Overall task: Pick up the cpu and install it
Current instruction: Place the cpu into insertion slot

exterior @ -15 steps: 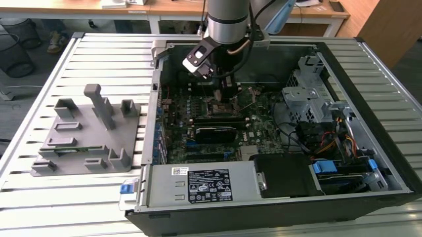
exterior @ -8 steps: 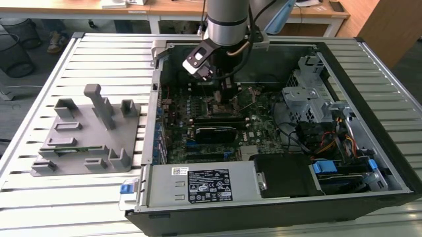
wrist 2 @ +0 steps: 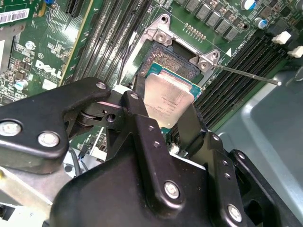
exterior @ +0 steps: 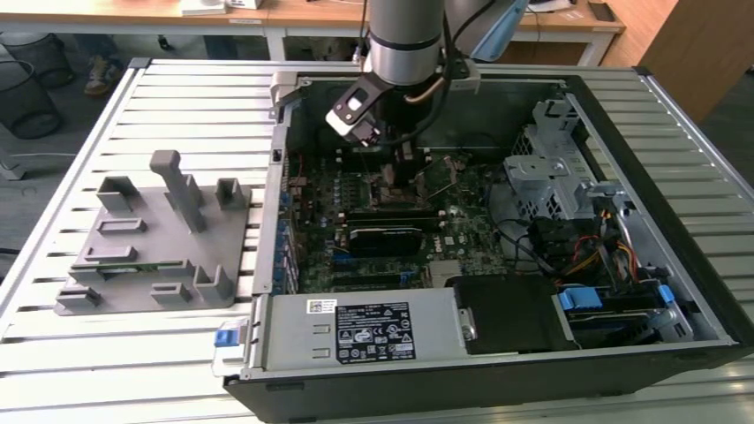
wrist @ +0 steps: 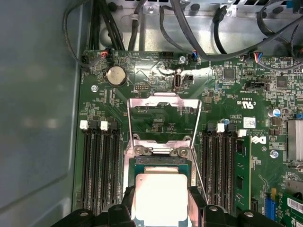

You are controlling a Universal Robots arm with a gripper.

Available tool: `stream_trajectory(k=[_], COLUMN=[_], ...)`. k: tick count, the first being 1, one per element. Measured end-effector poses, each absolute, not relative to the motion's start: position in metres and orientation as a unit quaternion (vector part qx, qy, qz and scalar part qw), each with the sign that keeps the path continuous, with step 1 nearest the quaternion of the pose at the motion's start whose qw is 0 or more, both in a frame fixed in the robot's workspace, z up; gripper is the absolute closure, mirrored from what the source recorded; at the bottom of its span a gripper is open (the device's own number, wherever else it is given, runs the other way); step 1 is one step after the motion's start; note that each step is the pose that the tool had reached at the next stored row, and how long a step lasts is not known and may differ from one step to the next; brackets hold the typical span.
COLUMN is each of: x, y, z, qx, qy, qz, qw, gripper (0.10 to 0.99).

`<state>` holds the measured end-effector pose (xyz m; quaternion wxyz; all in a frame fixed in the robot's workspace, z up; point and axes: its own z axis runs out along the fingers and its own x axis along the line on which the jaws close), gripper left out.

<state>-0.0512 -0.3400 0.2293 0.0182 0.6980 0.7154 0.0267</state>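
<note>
A slatted metal table [exterior: 177, 88] is seen in the exterior view, and an open computer case [exterior: 672, 132] is laid on it toward the exterior view's right. The arm [exterior: 407, 40] is seen reaching down into the case at its far side. A grey plastic fixture [exterior: 154, 256] with upright blocks is placed on the table just beside the case, on the exterior view's left. The floor of the case is covered by a green circuit board [wrist: 227, 94], with black memory slots [wrist: 97, 161] ranged on both sides of the socket [wrist: 161, 163]. The socket is shown open in both wrist views, its metal hold-down frame [wrist: 163, 106] raised and its thin lever [wrist 2: 246, 74] angled out to one side. The gripper [wrist 2: 162, 113] is clamped on the cpu [wrist 2: 168, 97], which is pinched by two opposite edges between the black fingers [wrist 2: 135, 109]. The cpu is held silver face up directly over the open socket; whether the socket is touched cannot be told. A round coin battery [wrist: 116, 75] is mounted on the board beyond the frame
</note>
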Motion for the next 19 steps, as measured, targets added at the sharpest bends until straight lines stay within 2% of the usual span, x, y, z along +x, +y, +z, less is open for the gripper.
stream_trajectory(k=[19], x=[-0.053], y=[-0.34], z=[0.216], qx=[0.703], qy=[0.711], qz=[0.027], qw=[0.018], gripper=[0.561])
